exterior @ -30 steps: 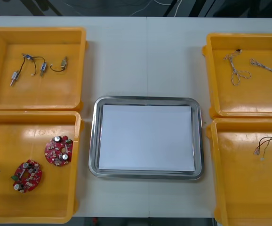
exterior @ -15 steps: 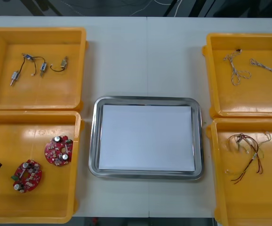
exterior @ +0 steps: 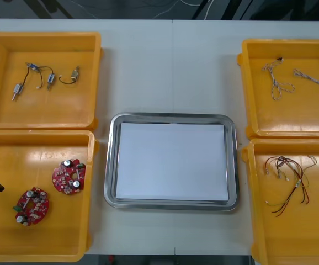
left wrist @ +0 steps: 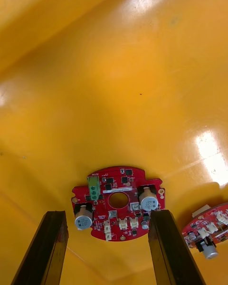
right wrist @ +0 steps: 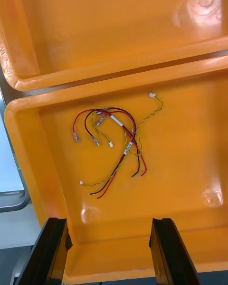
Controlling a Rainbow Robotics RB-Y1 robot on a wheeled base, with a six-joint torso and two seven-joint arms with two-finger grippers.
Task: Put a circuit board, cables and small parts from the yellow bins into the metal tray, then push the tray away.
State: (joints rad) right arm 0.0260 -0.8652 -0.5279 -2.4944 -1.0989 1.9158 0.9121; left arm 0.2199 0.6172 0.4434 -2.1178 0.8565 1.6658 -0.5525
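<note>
My left fingers (left wrist: 53,240) stand wide apart, holding nothing. A board (left wrist: 116,185) lies flat just ahead, centred between them, in the near left bin (exterior: 38,243). My right fingers (right wrist: 167,247) are open and empty too, hovering over the cables (right wrist: 124,137) in the near right bin (right wrist: 190,171) — the tray (exterior: 170,117) holds nothing yet.

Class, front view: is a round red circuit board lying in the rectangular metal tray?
No: both round red circuit boards lie in the near left yellow plastic bin, beside the rectangular metal tray.
</note>
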